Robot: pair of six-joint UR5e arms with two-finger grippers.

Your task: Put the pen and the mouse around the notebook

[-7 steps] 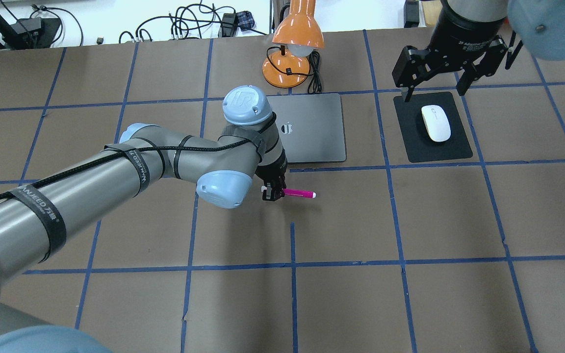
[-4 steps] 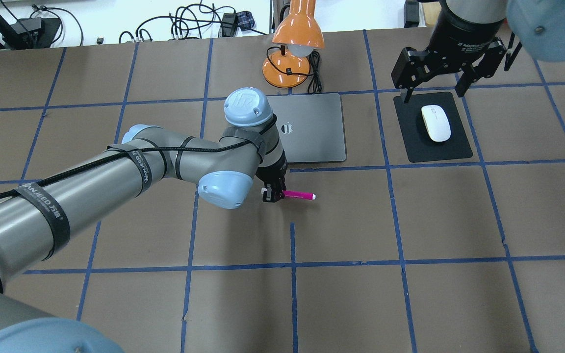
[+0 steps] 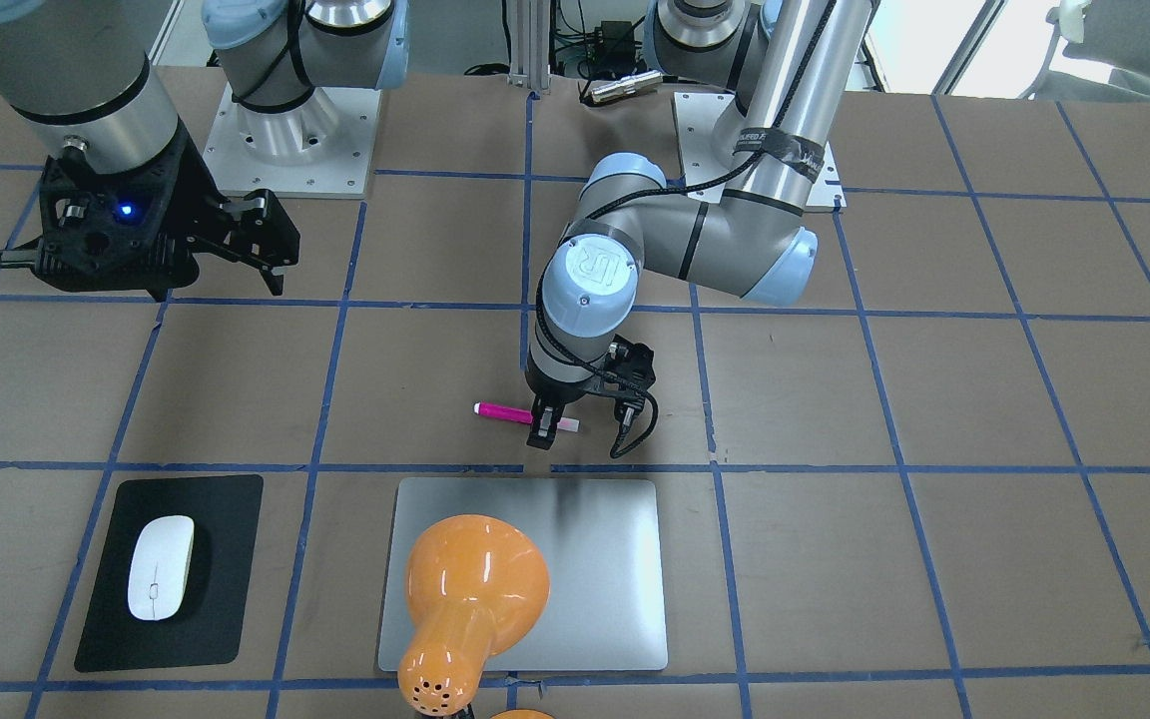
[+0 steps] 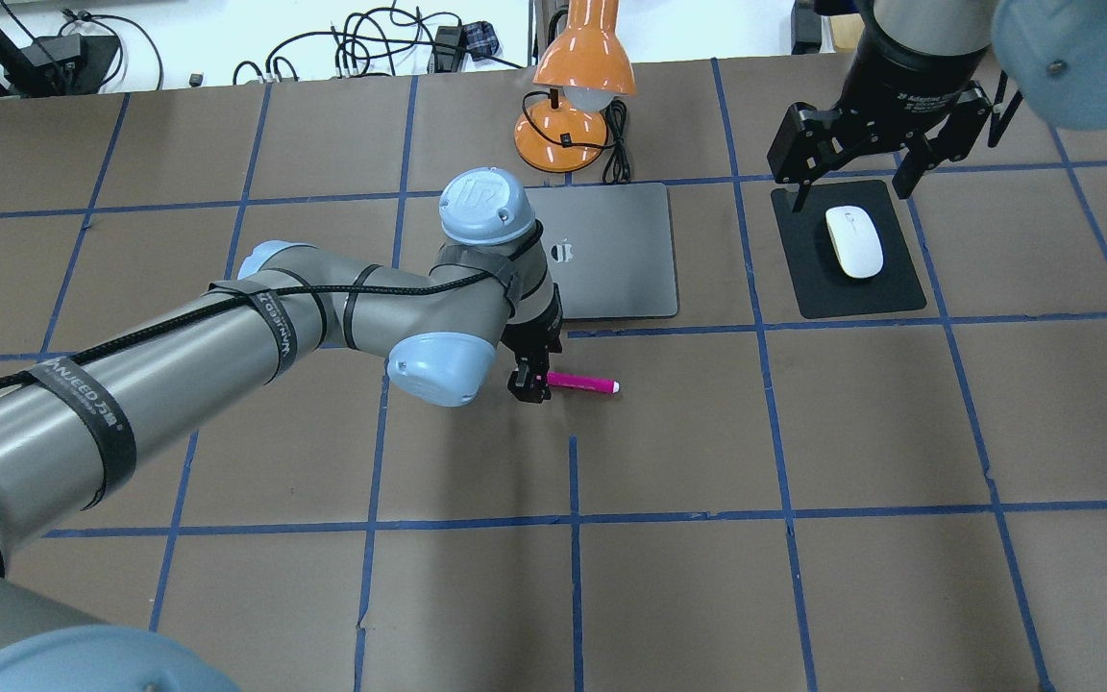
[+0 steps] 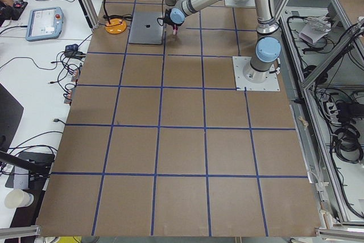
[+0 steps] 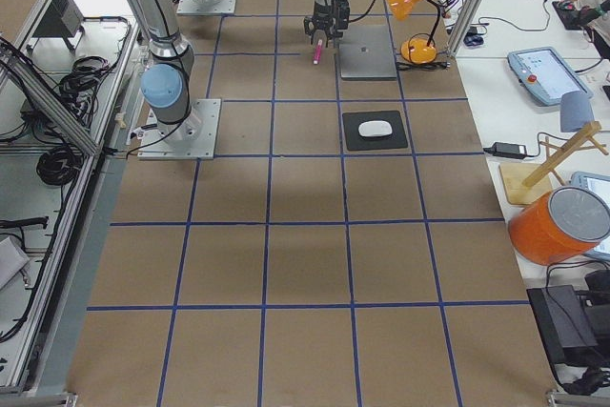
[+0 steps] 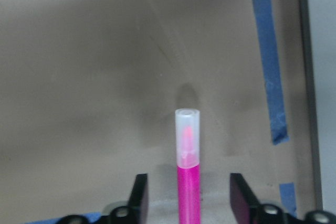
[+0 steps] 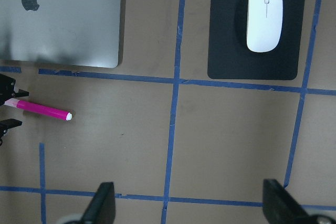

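Note:
The bright-pink pen (image 4: 584, 384) lies on the brown table just in front of the silver-grey notebook (image 4: 611, 252). My left gripper (image 4: 529, 383) is open and straddles the pen's end. In the left wrist view the pen (image 7: 188, 182) runs between the two fingers with a gap on each side. The white mouse (image 4: 853, 240) rests on a black mat to the notebook's right. My right gripper (image 4: 849, 178) hangs open high above the mat's far edge. Its wrist view shows the mouse (image 8: 264, 18), the notebook (image 8: 68, 19) and the pen (image 8: 44, 110) far below.
The black mat (image 4: 847, 293) lies under the mouse. An orange desk lamp (image 4: 573, 96) with a black cord stands right behind the notebook, and in the front-facing view its shade (image 3: 470, 589) hangs over the notebook (image 3: 595, 559). Cables lie beyond the table's far edge.
My left gripper and the pen have stayed in about the same place on the table. The right gripper has drifted a little toward the front above the mat.

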